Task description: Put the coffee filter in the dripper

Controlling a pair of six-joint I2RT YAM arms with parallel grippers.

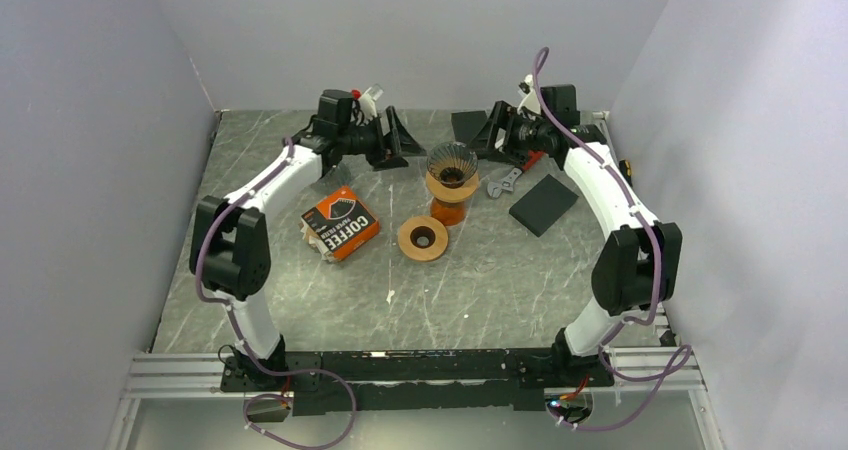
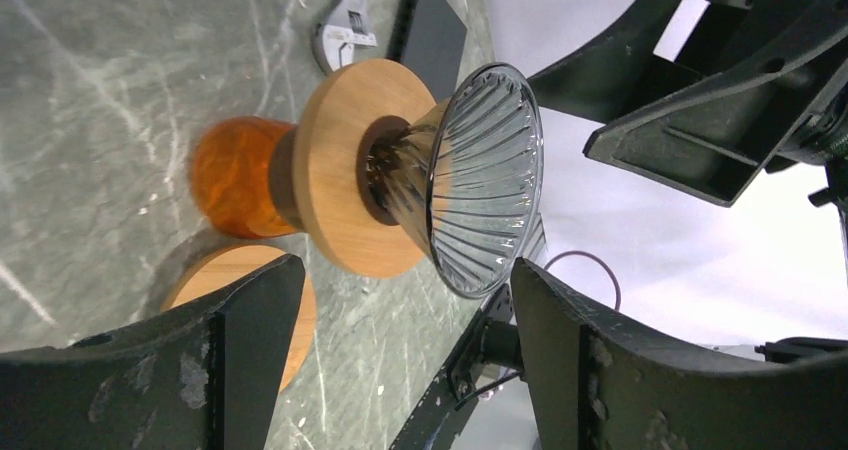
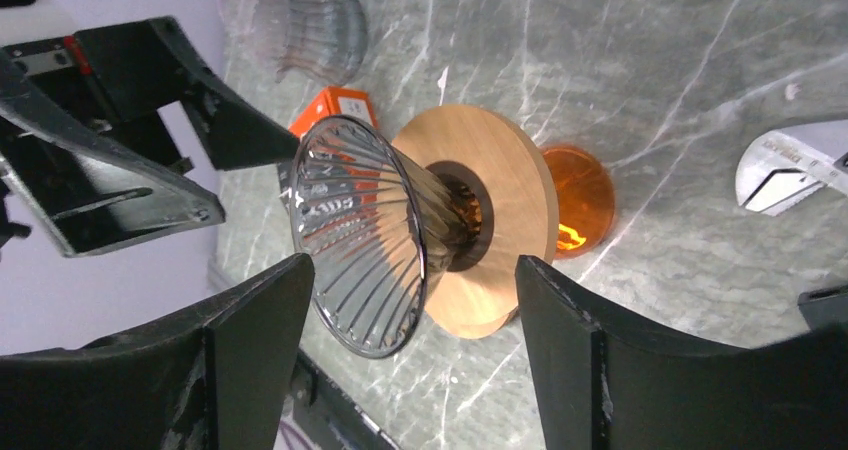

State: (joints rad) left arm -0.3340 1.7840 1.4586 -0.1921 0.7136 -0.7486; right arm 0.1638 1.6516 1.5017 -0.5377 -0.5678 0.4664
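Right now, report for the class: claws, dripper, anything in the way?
Left claw open, right claw open, either side of dripper. No filter seen in dripper. Filter box lies apart, untouched. Nothing over dripper's mouth.

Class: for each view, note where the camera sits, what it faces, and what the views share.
Top external: above and behind, looking down on the table; left arm and right arm show.
Left wrist: on the left arm, facing the dripper; own fingers show.
Right wrist: on the right arm, facing the dripper's opposite side; own fingers show.
Shared: all show the dripper.
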